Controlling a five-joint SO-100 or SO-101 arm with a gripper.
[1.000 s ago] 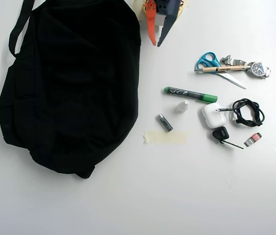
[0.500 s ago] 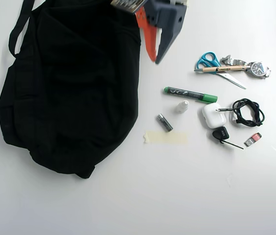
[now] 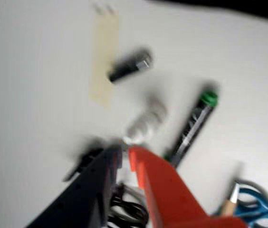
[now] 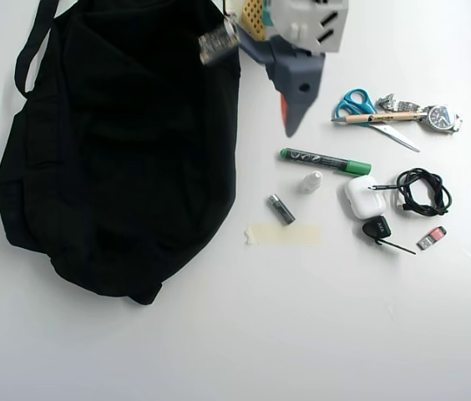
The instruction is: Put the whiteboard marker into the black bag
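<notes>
The whiteboard marker (image 4: 325, 160) lies flat on the white table, right of the black bag (image 4: 127, 142), its dark barrel ending in a green cap. In the wrist view the marker (image 3: 191, 128) slants up to the right, blurred by motion, and the bag (image 3: 229, 7) is only a dark strip along the top edge. My gripper (image 4: 290, 129) hangs just above the marker's left end in the overhead view, holding nothing. In the wrist view the gripper (image 3: 124, 152) has its black and orange tips almost touching, left of the marker.
Near the marker lie a small white bottle (image 4: 311, 181), a short grey cylinder (image 4: 281, 209) and a strip of tape (image 4: 281, 234). Scissors (image 4: 369, 113), a watch (image 4: 440, 118), a white earbud case (image 4: 363, 197) and a black cable coil (image 4: 422, 190) crowd the right side.
The arm has swung out from the top edge of the overhead view, and the gripper tips have moved up and across close to the marker. Nothing on the table has moved.
</notes>
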